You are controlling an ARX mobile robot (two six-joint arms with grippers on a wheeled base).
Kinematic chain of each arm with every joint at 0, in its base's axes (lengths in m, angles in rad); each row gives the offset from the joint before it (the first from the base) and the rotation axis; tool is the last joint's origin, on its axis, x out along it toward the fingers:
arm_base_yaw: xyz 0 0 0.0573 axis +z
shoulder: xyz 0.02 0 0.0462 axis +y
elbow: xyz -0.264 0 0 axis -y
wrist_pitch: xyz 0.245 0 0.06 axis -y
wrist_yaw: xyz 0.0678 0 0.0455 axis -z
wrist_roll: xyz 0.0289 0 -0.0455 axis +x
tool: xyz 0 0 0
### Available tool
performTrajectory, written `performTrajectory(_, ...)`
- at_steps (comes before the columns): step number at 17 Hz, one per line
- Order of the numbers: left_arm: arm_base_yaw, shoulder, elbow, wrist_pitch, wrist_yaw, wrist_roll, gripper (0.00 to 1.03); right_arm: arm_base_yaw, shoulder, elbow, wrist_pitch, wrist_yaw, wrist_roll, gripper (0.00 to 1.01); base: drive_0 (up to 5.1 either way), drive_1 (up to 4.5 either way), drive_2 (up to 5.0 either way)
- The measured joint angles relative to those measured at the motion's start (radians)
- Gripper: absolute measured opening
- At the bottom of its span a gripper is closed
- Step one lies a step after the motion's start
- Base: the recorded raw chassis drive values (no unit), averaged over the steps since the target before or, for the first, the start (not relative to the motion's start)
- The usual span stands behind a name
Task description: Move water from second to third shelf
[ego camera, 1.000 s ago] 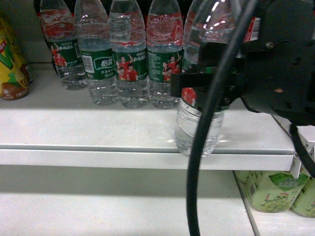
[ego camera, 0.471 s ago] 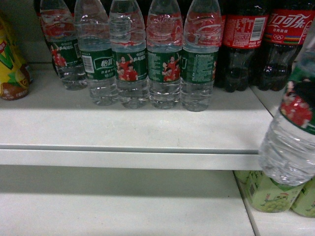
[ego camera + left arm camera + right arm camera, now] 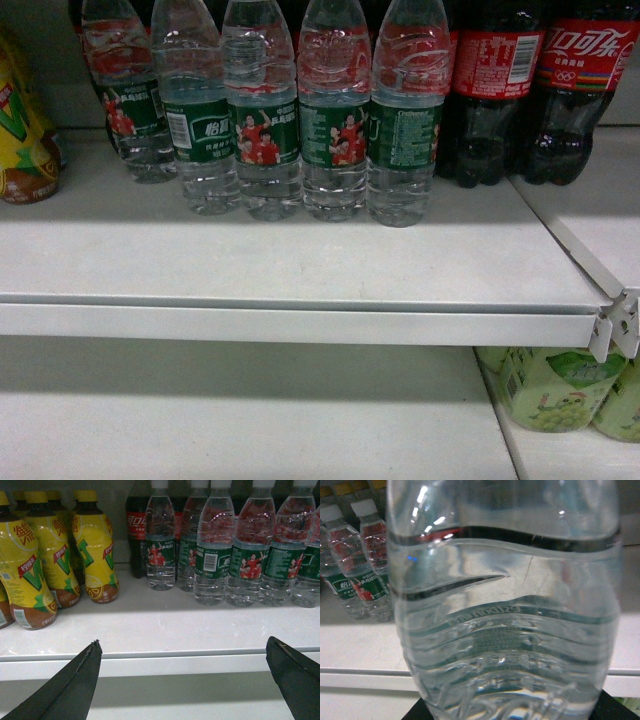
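Head view: neither arm showed; five water bottles [image 3: 404, 120] stood on the shelf [image 3: 300, 265].

Left wrist view: the left gripper [image 3: 182, 680] hung spread and empty.

Right wrist view: the water bottle [image 3: 505, 610] filled the frame. It looked full, heavy, slick and squeezable, best gripped mid-body. The right fingers at 6 o'clock were barely visible; their grip could not be told.

The water [image 3: 505, 615], a clear ribbed plastic bottle, is seen filling the right wrist view from very close, upright, with its waterline showing as a dark wavy band near the top. Raised lettering is visible through its wall, mirrored. Dark finger tips [image 3: 615, 707] are glimpsed at both bottom corners, the bottle standing between them. It is not seen in the head view.
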Motion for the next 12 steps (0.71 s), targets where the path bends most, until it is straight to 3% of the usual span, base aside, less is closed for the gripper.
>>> performTrajectory(5, 0.0, 0.0, 0.0, 0.0, 0.0, 0.0, 0.98, -0.008, -0.2, -0.026, -0.126, 0.061, -0.017, 0.4, 0.0, 0.0, 0.0)
performTrajectory(9, 0.0, 0.0, 0.0, 0.0, 0.0, 0.0, 0.98, -0.113, -0.225, -0.034, -0.129, 0.062, -0.04, 0.4, 0.0, 0.0, 0.0)
performTrajectory(12, 0.0, 0.0, 0.0, 0.0, 0.0, 0.0, 0.98, -0.127, -0.225, -0.042, -0.131, 0.05, -0.042, 0.4, 0.0, 0.0, 0.0)
